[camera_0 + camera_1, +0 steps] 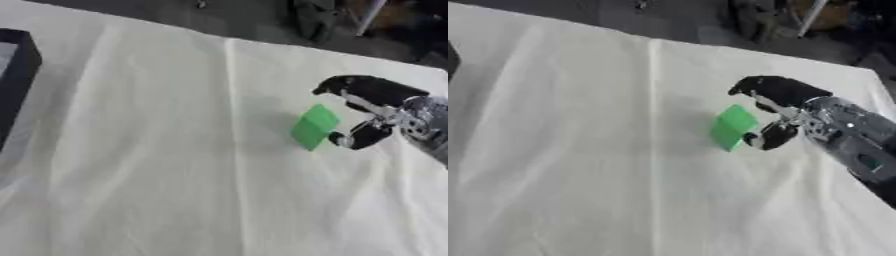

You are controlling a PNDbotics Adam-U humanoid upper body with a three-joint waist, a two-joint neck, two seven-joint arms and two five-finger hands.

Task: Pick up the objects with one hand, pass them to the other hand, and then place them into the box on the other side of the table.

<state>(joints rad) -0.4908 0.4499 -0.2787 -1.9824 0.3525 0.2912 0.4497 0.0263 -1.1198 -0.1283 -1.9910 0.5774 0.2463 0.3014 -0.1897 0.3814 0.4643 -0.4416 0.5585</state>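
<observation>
A green block (pixel 314 127) stands tilted on the white tablecloth (pixel 175 150), right of the middle, and casts a soft shadow to its left. My right hand (pixel 376 100) comes in from the right edge and hovers just above and right of the block. Its thumb (pixel 359 136) is above the block's lower right edge, and its black fingers (pixel 346 85) curl over just above the block's top corner. The dark box (pixel 16 75) stands at the far left edge, largely cut off by the view. My left hand shows in neither view.
The cloth has a long fold running down the middle (pixel 232 100). Beyond the far table edge lies a dark floor with dark clutter (pixel 315 20). A wide stretch of cloth lies between the block and the box.
</observation>
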